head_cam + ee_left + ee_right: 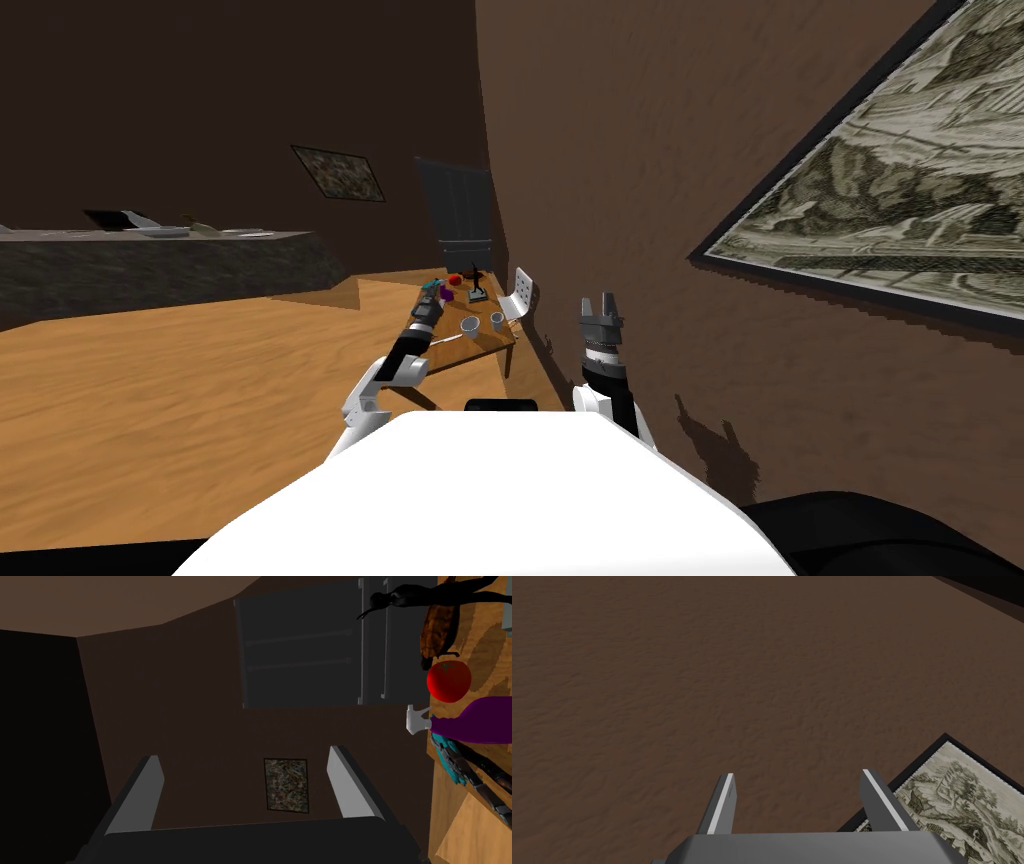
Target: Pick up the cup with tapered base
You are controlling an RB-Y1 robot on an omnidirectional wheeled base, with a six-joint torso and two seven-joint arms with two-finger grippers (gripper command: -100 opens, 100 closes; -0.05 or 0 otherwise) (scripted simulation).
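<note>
Two small cups stand on a low wooden table (495, 347) ahead of me: a wider white cup (468, 327) and a smaller grey cup (496, 320) beside it. I cannot tell which one narrows at the base. My left arm reaches over the table's left side, and its gripper (431, 297) sits beyond and left of the cups. That left gripper (245, 755) is open and empty, off the table's edge. My right gripper (600, 303) is raised to the right of the table, near the brown wall, and this right gripper (798, 774) is open with nothing in it.
At the table's far end lie a red tomato (448, 681), a purple object with a white cap (480, 721), a teal thing (449, 762) and a black figurine (477, 283). A white chair (520, 293) stands at the table's right side. A dark door (457, 215) is behind it.
</note>
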